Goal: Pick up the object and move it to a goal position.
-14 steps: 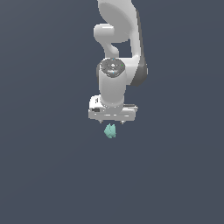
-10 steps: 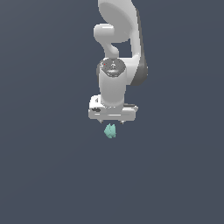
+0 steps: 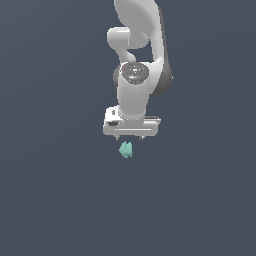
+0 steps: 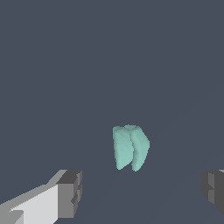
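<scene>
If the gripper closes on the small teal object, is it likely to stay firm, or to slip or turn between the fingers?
The object looks rigid: faceted, lumpy, matte, so it probably will not deform. Its uneven faces may let it twist or slip between the flat fingers. It is much smaller than the open gripper, so it is probably light and may shift if nudged first.

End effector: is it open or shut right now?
Open. In the wrist view its fingers stand wide apart, the object untouched between them.

Object (image 3: pixel 125 149) mint-teal; hand (image 3: pixel 130 136) white, fingertips (image 4: pixel 71 193) dark grey; background flat slate grey.
</scene>
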### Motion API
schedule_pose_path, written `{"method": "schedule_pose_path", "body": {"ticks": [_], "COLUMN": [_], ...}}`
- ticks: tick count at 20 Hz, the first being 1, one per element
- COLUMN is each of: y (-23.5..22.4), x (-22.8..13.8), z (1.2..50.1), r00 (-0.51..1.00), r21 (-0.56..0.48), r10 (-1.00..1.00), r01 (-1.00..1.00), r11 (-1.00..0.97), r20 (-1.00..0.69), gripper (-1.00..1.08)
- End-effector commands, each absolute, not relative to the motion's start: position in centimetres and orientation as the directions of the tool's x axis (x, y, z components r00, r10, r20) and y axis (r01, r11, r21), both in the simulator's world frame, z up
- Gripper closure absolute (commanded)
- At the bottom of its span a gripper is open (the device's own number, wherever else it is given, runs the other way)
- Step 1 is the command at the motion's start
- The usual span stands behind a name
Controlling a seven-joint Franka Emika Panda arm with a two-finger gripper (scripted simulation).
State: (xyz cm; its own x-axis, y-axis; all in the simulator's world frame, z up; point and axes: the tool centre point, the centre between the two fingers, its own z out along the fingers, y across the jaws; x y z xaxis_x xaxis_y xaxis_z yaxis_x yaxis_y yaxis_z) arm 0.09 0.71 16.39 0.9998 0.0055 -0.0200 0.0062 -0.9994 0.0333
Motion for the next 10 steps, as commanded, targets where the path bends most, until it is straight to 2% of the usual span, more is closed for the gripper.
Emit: {"method": "schedule_pose_path", "body": {"ticks": [1,10], "y": [0.6,-0.3], "x": [0.1,-0.1], "z": [16.1,12.4], "r00": [1.0,0.998], "r21": [0.032,0.014], "r10": [0.008,0.054], "r01": [0.008,0.054], "r11": [-0.999,-0.998], "r20": [-0.021,-0.011], "gripper": [-0.92,-0.92]}}
